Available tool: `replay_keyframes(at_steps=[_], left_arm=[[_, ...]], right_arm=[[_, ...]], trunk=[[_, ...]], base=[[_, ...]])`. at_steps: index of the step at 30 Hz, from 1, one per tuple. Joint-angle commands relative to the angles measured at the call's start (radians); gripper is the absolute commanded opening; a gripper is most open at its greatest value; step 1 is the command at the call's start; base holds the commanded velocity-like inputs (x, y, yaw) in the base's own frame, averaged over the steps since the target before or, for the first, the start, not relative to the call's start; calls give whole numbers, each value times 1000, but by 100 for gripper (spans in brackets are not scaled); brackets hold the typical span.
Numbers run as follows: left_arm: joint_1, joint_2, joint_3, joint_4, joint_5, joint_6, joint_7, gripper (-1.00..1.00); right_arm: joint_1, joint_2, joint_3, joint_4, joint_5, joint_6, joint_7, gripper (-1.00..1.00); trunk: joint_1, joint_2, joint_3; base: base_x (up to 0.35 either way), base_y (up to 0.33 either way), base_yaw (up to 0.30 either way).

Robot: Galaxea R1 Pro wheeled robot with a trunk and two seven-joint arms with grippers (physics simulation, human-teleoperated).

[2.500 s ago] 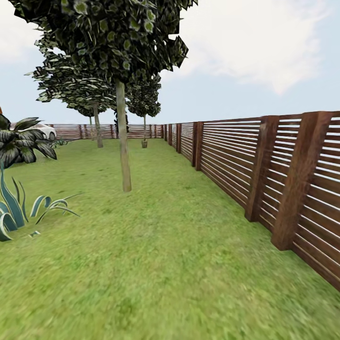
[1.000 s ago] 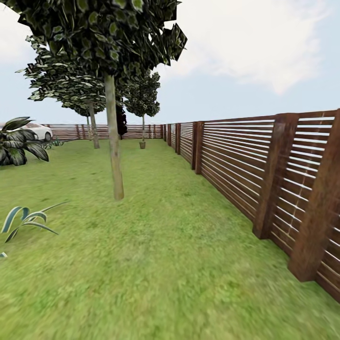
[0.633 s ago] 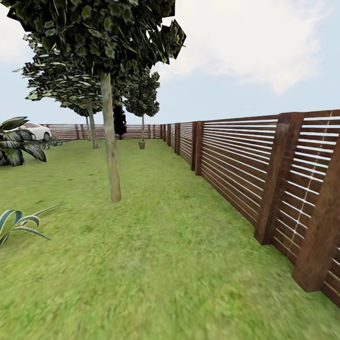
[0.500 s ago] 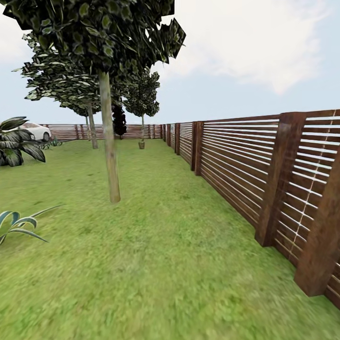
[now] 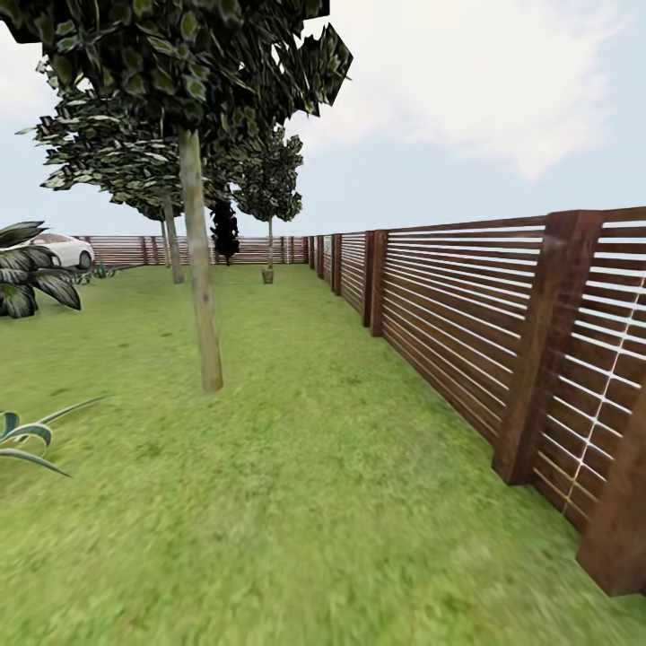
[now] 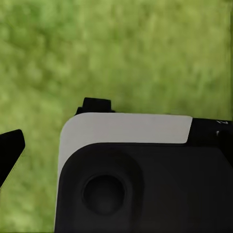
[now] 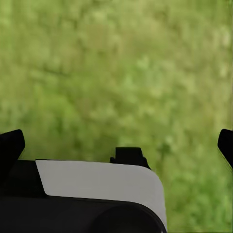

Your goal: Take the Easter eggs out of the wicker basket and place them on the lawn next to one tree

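From the head view we look along a stretch of lawn (image 5: pixel 296 502) with a slatted brown wooden fence (image 5: pixel 449 314) running down our right side into the distance. Ahead and to the left stands a tree (image 5: pixel 199 296) with a straight, slim, pale trunk and a dark leafy crown. Further trees (image 5: pixel 169 242) stand beyond it near the far fence, among them a narrow dark one (image 5: pixel 223 231). At the left edge we see a broad-leaved plant (image 5: pixel 31 278), a spiky striped plant (image 5: pixel 27 435) low on the grass, and a white car (image 5: pixel 61 249) far off by the fence.

The wrist views give us what the head view lacks: our own hardware over blurred grass. In the left wrist view a white-and-black housing (image 6: pixel 141 174) of the robot sits in the foreground, and one dark fingertip (image 6: pixel 9 150) of the left gripper shows at the picture's edge; with only that tip visible, we cannot tell how far its jaws stand apart. In the right wrist view the right gripper (image 7: pixel 119 143) shows two dark fingertips (image 7: pixel 10 145) at opposite edges of the picture, spread wide with nothing between them but grass. Both arms point their grippers down toward the lawn.
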Motion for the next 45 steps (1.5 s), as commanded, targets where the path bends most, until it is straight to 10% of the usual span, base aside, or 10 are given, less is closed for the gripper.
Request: replay_keyframes(at_steps=[1, 45], left_arm=[[0, 0, 2, -1, 10, 1, -5, 100], [0, -1, 0, -1, 9, 3, -4, 100]], right_arm=[[-1, 0, 0, 1, 0, -3, 0, 100], [0, 0, 0, 1, 0, -3, 0, 100]], trunk=[[1, 0, -1], [1, 0, -1]], base=[[330, -2, 0], [331, 0, 0]])
